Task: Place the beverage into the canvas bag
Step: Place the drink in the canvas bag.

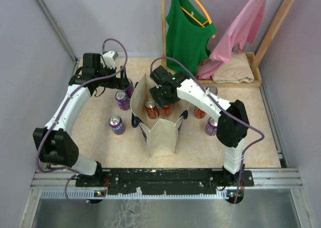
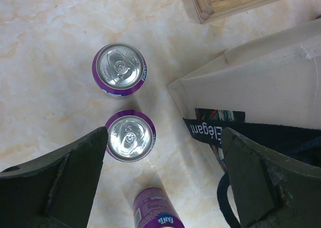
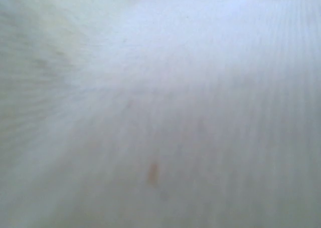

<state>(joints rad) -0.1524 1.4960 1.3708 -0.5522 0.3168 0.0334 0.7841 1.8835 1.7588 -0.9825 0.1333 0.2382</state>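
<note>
The canvas bag (image 1: 161,133) stands upright and open at mid-table, with navy handles. Two red cans (image 1: 151,109) show inside it. My right gripper (image 1: 163,96) reaches down into the bag's mouth just above the second red can (image 1: 166,110). Whether it holds that can cannot be made out, since the right wrist view shows only blurred pale canvas. My left gripper (image 2: 163,183) hangs open left of the bag (image 2: 271,82), over upright purple cans (image 2: 130,138) (image 2: 119,70). A third purple can (image 2: 158,208) stands on the table nearer the front, clear of its fingers.
Right of the bag stand a red can (image 1: 200,111), a purple can (image 1: 211,126) and another can (image 1: 212,90) behind my right arm. A wooden rack (image 1: 235,81) at the back holds a green top (image 1: 186,27), a pink garment (image 1: 241,30) and a folded beige cloth (image 1: 233,69).
</note>
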